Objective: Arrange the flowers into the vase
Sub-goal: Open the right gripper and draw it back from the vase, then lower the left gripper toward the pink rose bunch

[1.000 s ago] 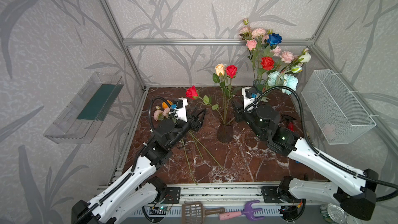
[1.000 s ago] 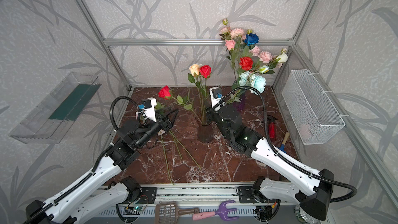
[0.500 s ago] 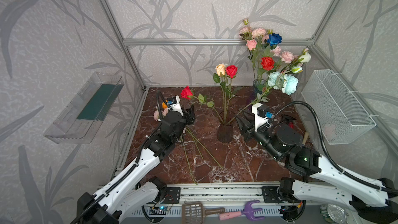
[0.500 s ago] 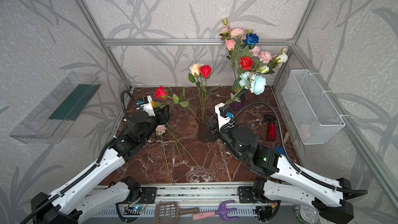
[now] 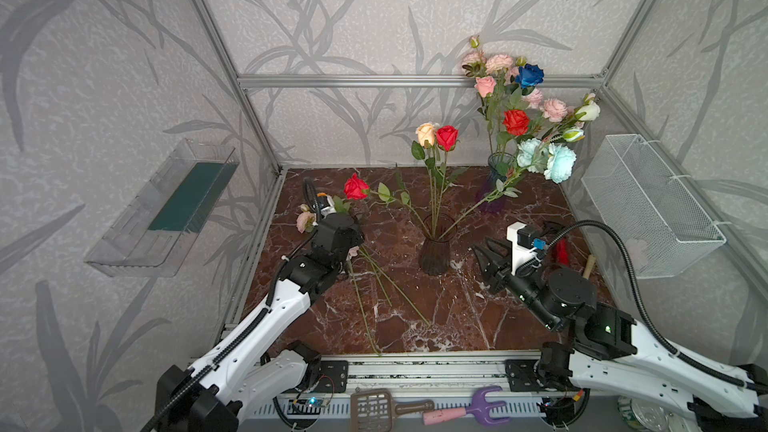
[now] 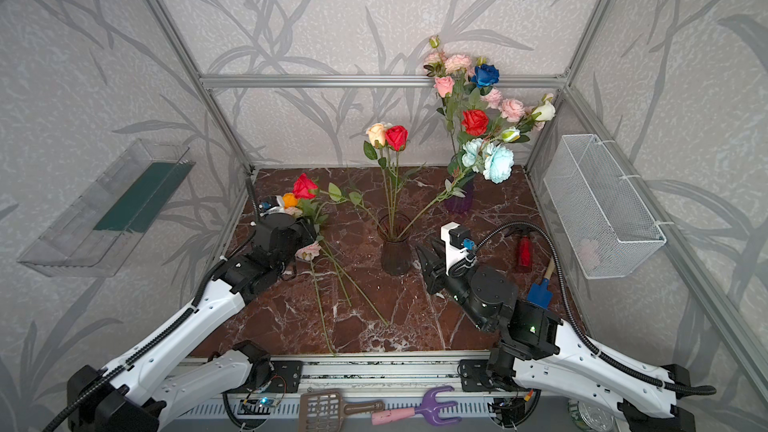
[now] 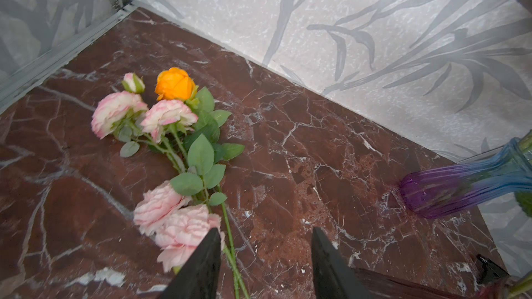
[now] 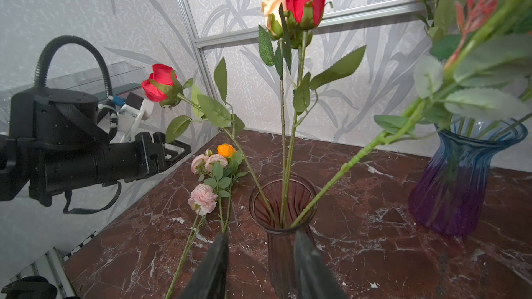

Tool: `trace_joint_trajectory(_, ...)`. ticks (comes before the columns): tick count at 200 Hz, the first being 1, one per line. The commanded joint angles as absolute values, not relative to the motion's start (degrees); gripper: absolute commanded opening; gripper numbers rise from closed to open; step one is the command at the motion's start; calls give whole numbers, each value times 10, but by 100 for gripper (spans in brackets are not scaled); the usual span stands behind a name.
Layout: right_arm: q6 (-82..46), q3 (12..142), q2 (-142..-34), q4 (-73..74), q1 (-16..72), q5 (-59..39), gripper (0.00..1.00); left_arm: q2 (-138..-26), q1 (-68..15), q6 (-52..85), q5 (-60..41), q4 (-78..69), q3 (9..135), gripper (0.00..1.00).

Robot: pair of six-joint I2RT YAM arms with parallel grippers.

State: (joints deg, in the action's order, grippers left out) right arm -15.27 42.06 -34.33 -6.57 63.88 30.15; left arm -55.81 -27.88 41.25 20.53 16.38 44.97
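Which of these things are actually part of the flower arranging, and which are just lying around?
Part of the job: dark vase; roses and pale-blue peony in it; pink and orange stems on the table.

Just lying about: wire basket; clear wall tray; red spray bottle; purple rake; brown scoop; probably the full purple-blue vase.

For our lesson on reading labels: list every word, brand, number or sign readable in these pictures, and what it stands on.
None can be read in any view.
The tin at the front edge may bear a label, but it is too small and cut off to read.
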Motion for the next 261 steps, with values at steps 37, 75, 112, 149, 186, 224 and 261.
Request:
trace_joint_trajectory(37, -189, 380, -272, -87, 642, 309, 39, -547, -299, 507, 228, 298, 339, 51)
trace_joint_trajectory(75, -199, 378, -267, -96, 642, 301, 39, -624, -301, 495, 180, 252, 304, 47)
trace_joint_trajectory(112, -206, 379, -264, -104, 642, 300, 39, -689, -301, 478, 131, 189, 292, 44)
trace_joint_trajectory(149, -210, 378, -264, -107, 642, 301, 39, -710, -301, 466, 133, 159, 281, 35)
trace_joint_trajectory(186, -211, 378, -268, -105, 642, 299, 39, -672, -301, 467, 131, 173, 278, 27)
trace_joint_trajectory(224, -212, 375, -270, -100, 642, 301, 40, -557, -301, 484, 162, 233, 286, 29)
trace_joint_trajectory(261, -214, 362, -276, -80, 642, 303, 40, -531, -301, 464, 143, 204, 274, 36)
